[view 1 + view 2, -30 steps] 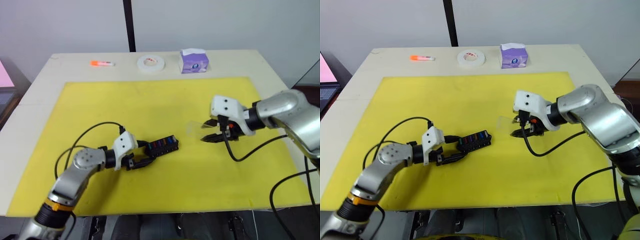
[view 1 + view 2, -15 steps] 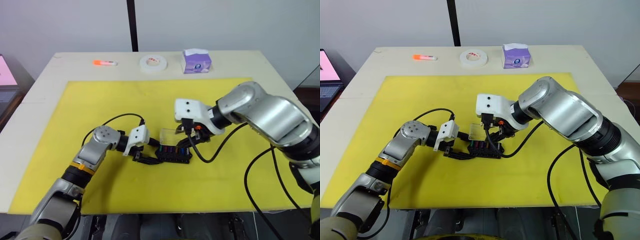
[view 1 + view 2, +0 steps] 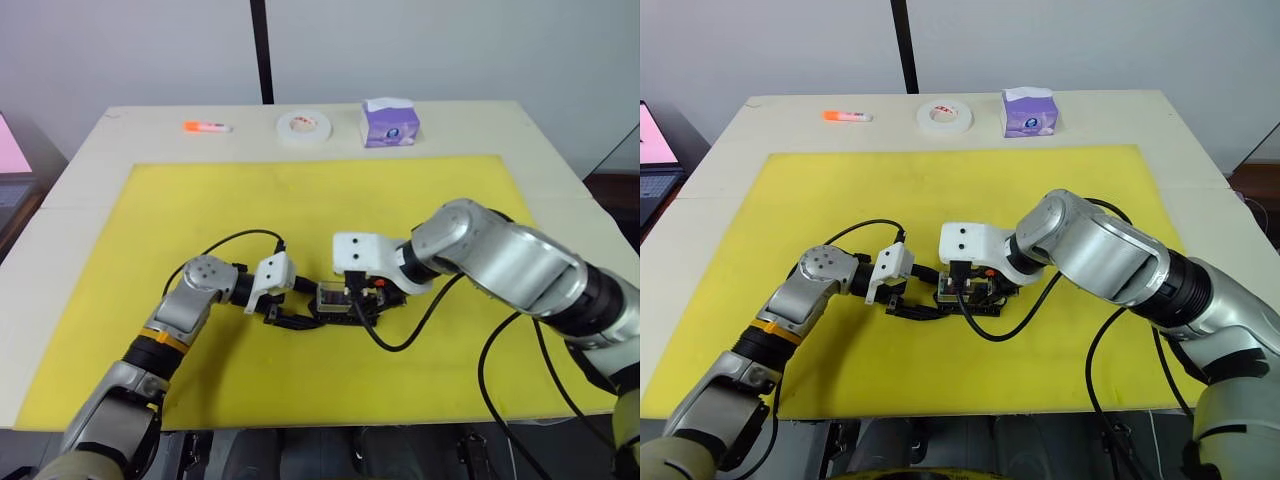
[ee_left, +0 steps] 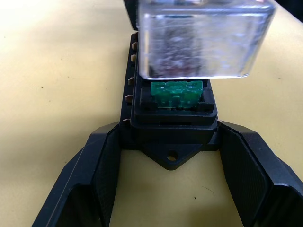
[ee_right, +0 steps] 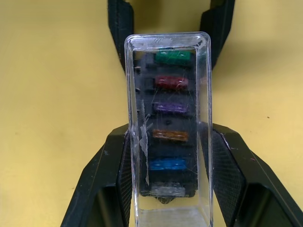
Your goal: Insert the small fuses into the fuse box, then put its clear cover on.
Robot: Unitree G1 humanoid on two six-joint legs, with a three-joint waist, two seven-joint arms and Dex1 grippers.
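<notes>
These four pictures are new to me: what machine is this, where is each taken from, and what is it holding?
A two-armed humanoid robot. The two wide pictures come from its head, looking down at a table with a yellow mat. The two close-ups come from cameras on its wrists.

The left pincer grips the pointed end of the black fuse box. The right pincer holds the clear cover over the box; the coloured fuses already sit in their slots beneath it. In the left wrist view it is not fully seated.

At the table's far edge lie an orange marker, a tape roll and a tissue pack.
</notes>
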